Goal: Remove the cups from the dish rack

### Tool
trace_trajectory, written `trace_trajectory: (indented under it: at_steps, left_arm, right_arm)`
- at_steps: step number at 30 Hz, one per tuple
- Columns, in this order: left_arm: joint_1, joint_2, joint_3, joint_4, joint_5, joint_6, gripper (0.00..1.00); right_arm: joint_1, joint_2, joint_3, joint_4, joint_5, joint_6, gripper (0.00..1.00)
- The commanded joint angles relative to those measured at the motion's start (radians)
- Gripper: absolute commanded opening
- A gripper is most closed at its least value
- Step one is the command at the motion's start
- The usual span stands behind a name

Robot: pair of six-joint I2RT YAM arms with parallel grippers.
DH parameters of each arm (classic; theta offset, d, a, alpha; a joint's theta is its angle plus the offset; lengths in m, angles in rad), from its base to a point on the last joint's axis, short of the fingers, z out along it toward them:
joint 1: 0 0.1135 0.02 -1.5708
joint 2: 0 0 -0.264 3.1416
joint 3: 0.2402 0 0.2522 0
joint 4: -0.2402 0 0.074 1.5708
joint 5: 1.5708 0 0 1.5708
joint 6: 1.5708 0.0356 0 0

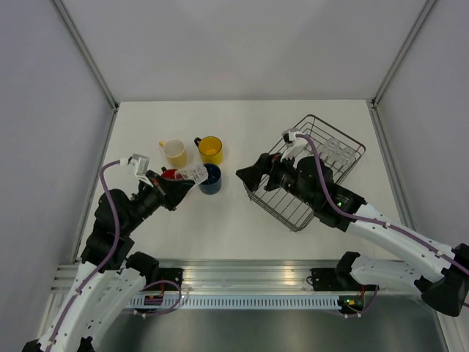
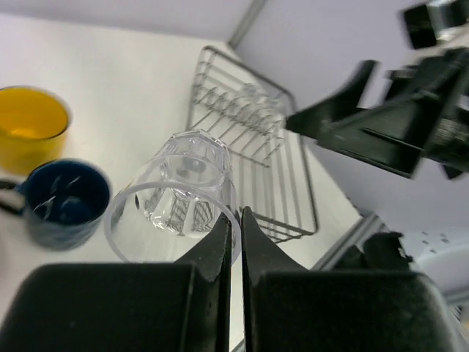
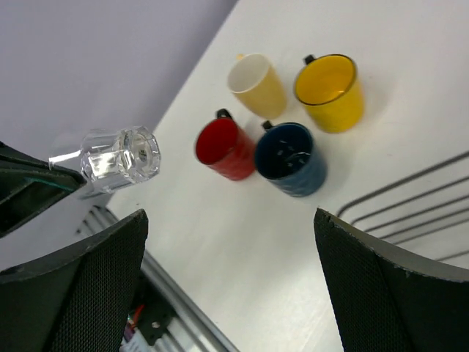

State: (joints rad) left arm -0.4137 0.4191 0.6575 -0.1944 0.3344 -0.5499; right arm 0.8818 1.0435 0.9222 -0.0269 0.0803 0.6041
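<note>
The left end effector (image 2: 236,220) is pinched almost shut on the rim of a clear glass (image 2: 179,194), held tipped over the red mug (image 1: 170,174) and blue mug (image 1: 211,178), left of the worktop's (image 1: 242,235) middle. The right end effector (image 1: 249,178) gapes wide and empty beside the dish rack (image 1: 286,209) near the right edge. What look like two glasses (image 1: 333,150) sit inside the rack.

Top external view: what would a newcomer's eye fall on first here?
First, the clear tumbler, pinched by its rim in the left gripper and held sideways above the table. Next, the four coloured mugs clustered left of the dark wire dish rack, where more glasses wait.
</note>
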Motion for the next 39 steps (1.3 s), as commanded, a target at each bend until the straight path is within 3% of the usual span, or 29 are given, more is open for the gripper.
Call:
trace_trajectory:
  at_steps: [1, 13, 18, 25, 30, 39]
  left_arm:
    - [0.000, 0.116, 0.093, -0.340, -0.234, 0.079, 0.02]
    - [-0.005, 0.400, 0.143, -0.559, -0.402, 0.030, 0.02]
    - [-0.014, 0.541, 0.186, -0.636, -0.414, 0.042, 0.16]
    - [-0.066, 0.704, 0.191, -0.661, -0.411, 0.045, 0.10]
    - [-0.073, 0.675, 0.197, -0.665, -0.442, 0.030, 0.04]
    - [-0.071, 0.610, 0.225, -0.686, -0.405, 0.048, 0.05]
  right_arm:
    - [0.002, -0.025, 0.044, -0.151, 0.154, -0.095, 0.98]
    - [0.002, -0.050, 0.029, -0.205, 0.167, -0.133, 0.98]
    - [0.002, -0.062, 0.033, -0.226, 0.173, -0.158, 0.98]
    - [0.000, -0.112, 0.029, -0.231, 0.184, -0.193, 0.98]
    - [0.000, -0.148, 0.020, -0.231, 0.188, -0.225, 0.98]
    - [0.002, -0.137, 0.026, -0.222, 0.173, -0.237, 0.98]
